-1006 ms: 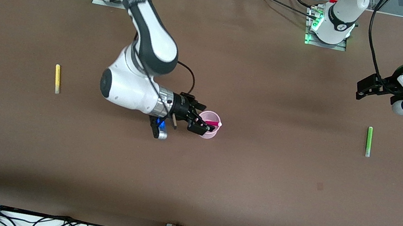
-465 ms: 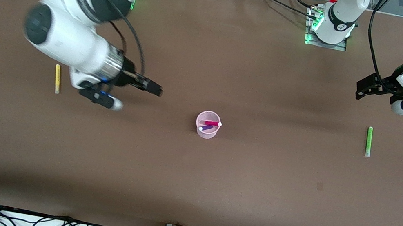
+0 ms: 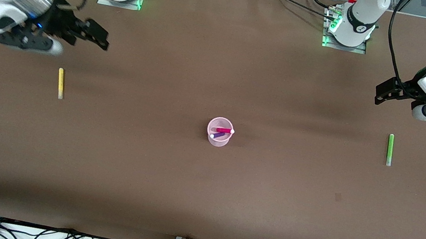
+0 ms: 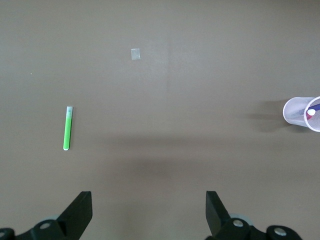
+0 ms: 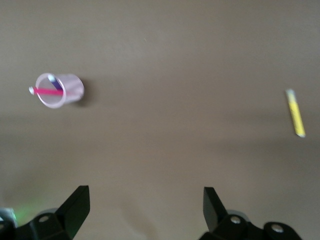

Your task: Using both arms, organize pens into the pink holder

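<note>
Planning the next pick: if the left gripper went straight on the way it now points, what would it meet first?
Probably bare table: the open left gripper points between the green pen and the pink holder, though depth is unclear.

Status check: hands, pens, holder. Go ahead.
Both hands open, empty: right hand above yellow pen, left hand above green pen. Magenta pen, purple pen in holder. Nothing in the way.

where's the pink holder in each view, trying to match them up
Front view: the pink holder stands mid-table, between the yellow pen and the green pen.
Left wrist view: at the picture's edge, partly cut off, the green pen well away from it.
Right wrist view: whole, with the magenta pen sticking out of it.
Shared landmark: the white-tipped pens in the holder.
</note>
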Controlling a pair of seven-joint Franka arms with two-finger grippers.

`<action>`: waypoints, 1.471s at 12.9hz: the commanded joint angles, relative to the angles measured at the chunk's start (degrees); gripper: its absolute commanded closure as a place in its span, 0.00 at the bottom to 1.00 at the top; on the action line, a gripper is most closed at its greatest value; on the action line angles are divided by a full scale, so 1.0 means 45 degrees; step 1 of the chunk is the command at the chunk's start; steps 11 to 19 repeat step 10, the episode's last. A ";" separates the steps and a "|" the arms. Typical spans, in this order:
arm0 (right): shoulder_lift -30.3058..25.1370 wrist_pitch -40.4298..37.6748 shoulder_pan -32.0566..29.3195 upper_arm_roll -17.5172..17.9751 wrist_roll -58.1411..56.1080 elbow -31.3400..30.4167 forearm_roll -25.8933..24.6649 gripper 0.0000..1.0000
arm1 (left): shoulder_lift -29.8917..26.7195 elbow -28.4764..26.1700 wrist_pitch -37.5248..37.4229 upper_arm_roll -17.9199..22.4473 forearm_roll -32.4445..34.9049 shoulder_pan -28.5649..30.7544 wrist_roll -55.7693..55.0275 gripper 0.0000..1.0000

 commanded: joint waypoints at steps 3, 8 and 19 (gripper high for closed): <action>-0.1536 0.0013 0.0083 -0.0542 -0.1291 -0.1294 -0.1567 0.00 | 0.0000 0.0136 -0.0182 0.1138 -0.0138 -0.1098 0.0085 0.00; -0.1030 0.0463 -0.5422 0.4143 -0.3831 -0.0418 -0.2469 0.00 | 0.0000 0.0136 -0.0182 0.1180 -0.0138 -0.0982 0.0086 0.00; -0.0717 0.0307 -0.5483 0.4146 -0.3929 0.0053 -0.2450 0.00 | 0.0000 0.0136 -0.0182 0.1179 -0.0138 -0.0982 0.0086 0.00</action>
